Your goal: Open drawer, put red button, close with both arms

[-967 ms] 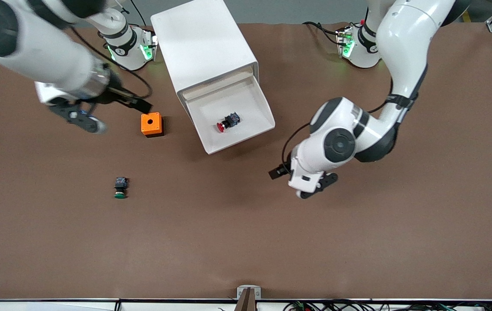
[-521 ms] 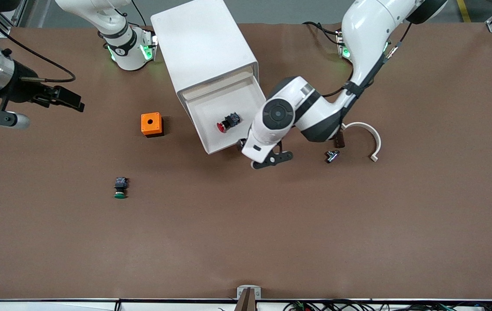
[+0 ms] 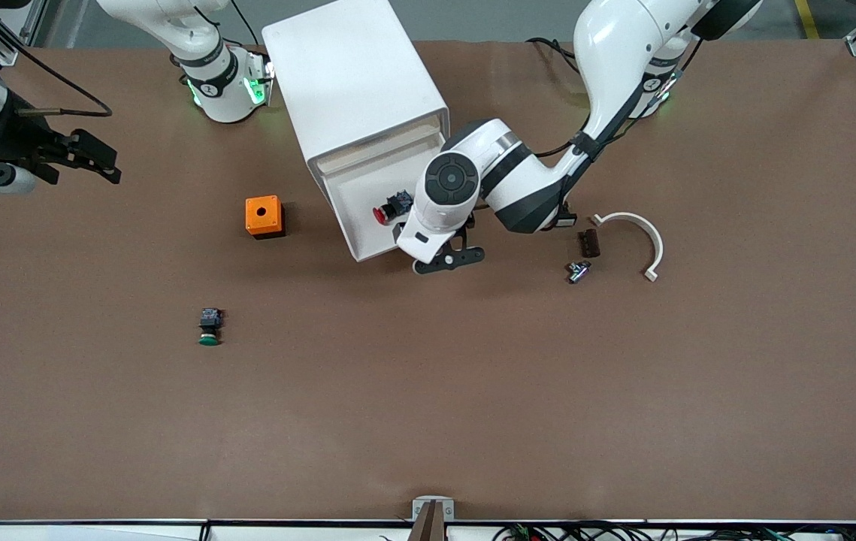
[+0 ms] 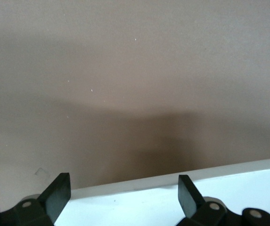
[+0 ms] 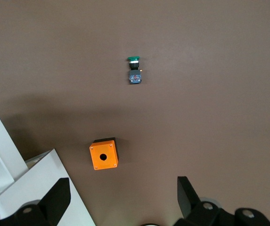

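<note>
Since a moment ago, the left gripper (image 3: 449,259) has slid over to the open drawer (image 3: 358,197) front and the drawer's gone in a bit. Its fingers (image 4: 59,190) are spread wide, holding nothing. The red button (image 3: 391,208) is lying inside the drawer. The right gripper (image 3: 93,154), also wide open and empty, is still moving toward the right arm's end of the surface (image 3: 473,391).

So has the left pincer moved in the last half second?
Yes. The left pincer shifted toward the right arm's end, along the open drawer's front edge.
</note>
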`<state>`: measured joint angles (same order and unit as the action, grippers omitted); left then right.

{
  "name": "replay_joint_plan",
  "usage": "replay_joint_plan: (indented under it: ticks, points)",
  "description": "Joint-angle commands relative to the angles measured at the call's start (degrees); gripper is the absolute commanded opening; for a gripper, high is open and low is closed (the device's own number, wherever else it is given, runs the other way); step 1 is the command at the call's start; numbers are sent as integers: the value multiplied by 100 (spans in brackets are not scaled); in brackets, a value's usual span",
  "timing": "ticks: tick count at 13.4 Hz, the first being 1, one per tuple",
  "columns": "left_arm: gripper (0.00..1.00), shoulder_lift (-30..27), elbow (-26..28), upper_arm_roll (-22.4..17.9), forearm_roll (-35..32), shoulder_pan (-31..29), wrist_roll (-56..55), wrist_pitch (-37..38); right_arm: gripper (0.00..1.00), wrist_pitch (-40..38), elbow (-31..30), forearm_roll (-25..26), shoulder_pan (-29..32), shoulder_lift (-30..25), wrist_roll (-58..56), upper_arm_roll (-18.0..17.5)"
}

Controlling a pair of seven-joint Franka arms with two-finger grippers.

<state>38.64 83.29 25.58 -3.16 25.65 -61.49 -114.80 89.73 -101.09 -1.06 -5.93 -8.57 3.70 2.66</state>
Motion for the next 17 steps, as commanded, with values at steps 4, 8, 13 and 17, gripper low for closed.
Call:
replay_joint_plan:
  ticks: [4, 8, 13, 17]
  points:
    - [100, -15, 109, 17, 324, 89, -161, -25, 100, 71, -139, 71, 645, -268, -782, -108]
    - [100, -6, 117, 35, 790, 159, -152, -25, 100, 45, 19, 88, 796, -242, -1011, -126]
    - [100, -6, 135, 43, 1255, 282, -152, -25, 100, -245, 291, 88, 804, -215, -933, -117]
    - [100, 47, 197, 43, 1915, 344, -152, -25, 100, -166, 494, 106, 813, -180, -932, -117]
